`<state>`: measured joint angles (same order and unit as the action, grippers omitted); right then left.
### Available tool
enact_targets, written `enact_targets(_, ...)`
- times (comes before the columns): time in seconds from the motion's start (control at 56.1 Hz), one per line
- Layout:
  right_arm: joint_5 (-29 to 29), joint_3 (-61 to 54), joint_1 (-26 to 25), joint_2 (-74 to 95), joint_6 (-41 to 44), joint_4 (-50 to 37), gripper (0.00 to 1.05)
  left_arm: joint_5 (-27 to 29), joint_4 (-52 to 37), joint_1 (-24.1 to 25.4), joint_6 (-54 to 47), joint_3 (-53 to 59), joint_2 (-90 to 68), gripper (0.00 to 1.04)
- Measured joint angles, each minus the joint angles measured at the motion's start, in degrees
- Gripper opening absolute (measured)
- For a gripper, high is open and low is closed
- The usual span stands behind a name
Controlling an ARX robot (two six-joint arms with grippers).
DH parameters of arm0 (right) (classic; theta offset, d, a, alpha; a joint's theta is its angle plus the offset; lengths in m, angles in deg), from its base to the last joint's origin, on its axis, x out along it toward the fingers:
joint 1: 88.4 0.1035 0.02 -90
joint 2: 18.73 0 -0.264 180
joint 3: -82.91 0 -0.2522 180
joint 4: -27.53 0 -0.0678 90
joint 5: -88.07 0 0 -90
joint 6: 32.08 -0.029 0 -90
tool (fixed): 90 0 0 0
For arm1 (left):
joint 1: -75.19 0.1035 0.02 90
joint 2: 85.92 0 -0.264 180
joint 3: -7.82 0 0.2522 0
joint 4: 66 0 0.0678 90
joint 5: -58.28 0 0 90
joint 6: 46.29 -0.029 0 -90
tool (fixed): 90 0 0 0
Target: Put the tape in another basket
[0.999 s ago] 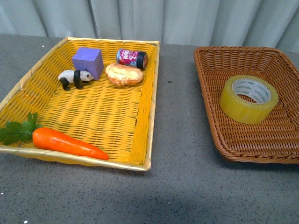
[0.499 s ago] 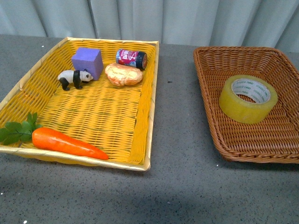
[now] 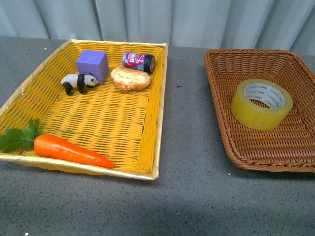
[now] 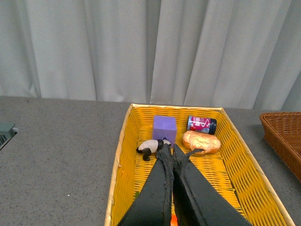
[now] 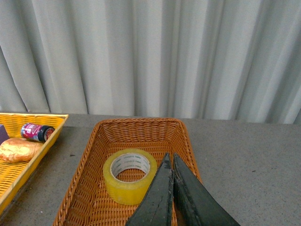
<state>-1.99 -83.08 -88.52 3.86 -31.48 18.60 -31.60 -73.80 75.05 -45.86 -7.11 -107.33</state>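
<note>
The tape (image 3: 262, 104), a wide yellowish roll with a white printed core, lies flat in the brown wicker basket (image 3: 231, 147) on the right. The right wrist view shows the same tape (image 5: 130, 175) and basket (image 5: 84, 188). My right gripper (image 5: 170, 157) is shut and empty, hanging above the basket just beside the roll. My left gripper (image 4: 168, 149) is shut and empty too, held above the yellow basket (image 4: 120, 160). Neither arm appears in the front view.
The yellow woven basket (image 3: 153, 123) on the left holds a purple block (image 3: 92, 65), a toy panda (image 3: 78, 82), a bread roll (image 3: 130, 78), a small can (image 3: 139, 62) and a carrot (image 3: 71, 150). Grey tabletop (image 3: 189, 128) separates the two baskets. A curtain hangs behind.
</note>
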Motion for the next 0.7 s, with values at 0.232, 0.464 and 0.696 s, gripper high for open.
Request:
enact_targets(0.232, 0.0, 0.0, 0.02, -5.29, 0.0, 5.2, 0.01, 0.0, 4.9, 0.0, 0.0, 0.0, 4.98, 0.04)
enact_targets(0.464, 0.0, 0.0, 0.02, -9.29, 0.0, 9.16, 0.01, 0.0, 8.74, 0.0, 0.0, 0.0, 8.83, 0.04)
enact_targets(0.696, 0.0, 0.0, 0.02, -12.44, 0.0, 12.26, 0.01, 0.04, 13.33, 0.0, 0.0, 0.0, 13.22, 0.04)
